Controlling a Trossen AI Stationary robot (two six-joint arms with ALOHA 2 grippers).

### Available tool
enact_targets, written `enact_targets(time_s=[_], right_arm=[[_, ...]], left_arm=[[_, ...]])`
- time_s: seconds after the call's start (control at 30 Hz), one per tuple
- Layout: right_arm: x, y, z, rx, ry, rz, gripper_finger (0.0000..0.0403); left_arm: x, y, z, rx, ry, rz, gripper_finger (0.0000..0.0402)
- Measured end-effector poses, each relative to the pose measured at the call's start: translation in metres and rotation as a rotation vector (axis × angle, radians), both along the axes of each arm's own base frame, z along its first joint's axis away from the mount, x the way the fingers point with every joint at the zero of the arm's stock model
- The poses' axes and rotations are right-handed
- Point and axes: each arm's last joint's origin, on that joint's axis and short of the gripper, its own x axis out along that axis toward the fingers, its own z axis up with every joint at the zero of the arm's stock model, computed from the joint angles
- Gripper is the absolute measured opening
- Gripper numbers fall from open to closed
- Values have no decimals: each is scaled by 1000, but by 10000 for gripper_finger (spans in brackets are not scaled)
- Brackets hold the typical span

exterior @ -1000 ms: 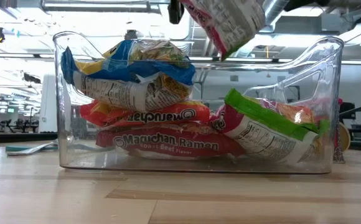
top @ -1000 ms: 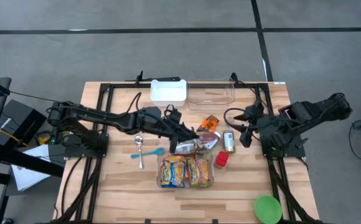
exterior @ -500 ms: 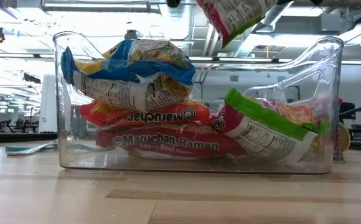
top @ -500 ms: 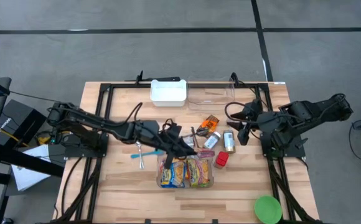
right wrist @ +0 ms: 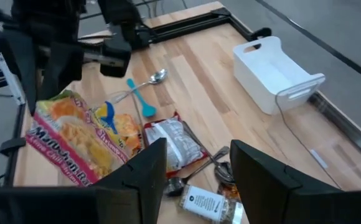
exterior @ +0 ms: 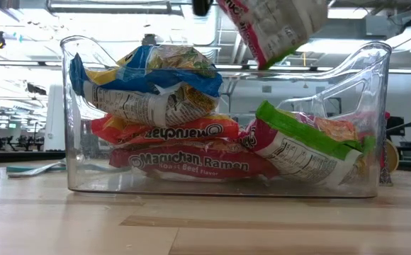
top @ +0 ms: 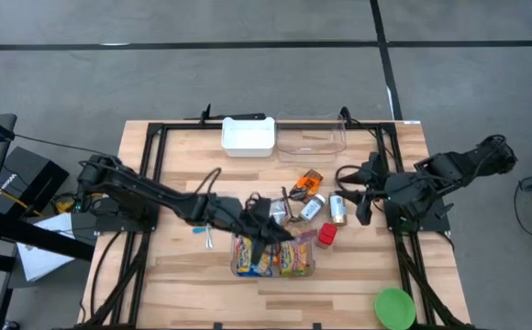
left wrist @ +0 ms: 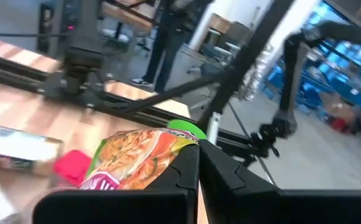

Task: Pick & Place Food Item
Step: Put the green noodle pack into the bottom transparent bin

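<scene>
Left gripper (top: 275, 236): I have it over the clear bin (top: 310, 266), near the bin's 12 o'clock edge, fingers clamped on a ramen packet (exterior: 273, 28).
Ramen packet: I see it in the air, its lower corner level with the bin rim in the low view and clear of the packets below; the left wrist view shows its green-edged end (left wrist: 137, 158) pointing away from the fingers (left wrist: 183, 174).
Clear bin: packets are stacked high on one side (exterior: 149, 81); open room remains above the green-edged packet (exterior: 305, 145) on the other.
Right gripper (top: 362, 203): I hold it at 3 o'clock on the table (top: 174, 284), fingers spread, nothing held.
Loose items: a small bottle (top: 338, 209), a red block (top: 326, 235) and an orange packet (top: 310, 179) lie between the bin and the right gripper.
Spoons (right wrist: 144, 92): at 9 o'clock of the bin.
White tray (top: 248, 136): at the 12 o'clock table edge.
</scene>
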Motion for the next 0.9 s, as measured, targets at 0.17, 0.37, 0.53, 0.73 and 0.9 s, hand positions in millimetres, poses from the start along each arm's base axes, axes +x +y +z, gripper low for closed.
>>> enact_targets(time_s=[0.17,0.37,0.53,0.73,0.9], right_arm=[[-4,4,0,-6,3,32,171],[-6,7,0,-8,5,54,171],[-6,8,0,-8,4,59,171],[-6,8,0,-8,5,59,171],[-5,7,0,-8,5,54,171]], left_arm=[[5,-13,-7,-6,-46,7,0],[5,-17,-12,57,-34,47,0],[6,-13,-14,84,-21,56,0],[3,-12,-28,137,117,50,0],[2,-11,-32,175,152,42,0]])
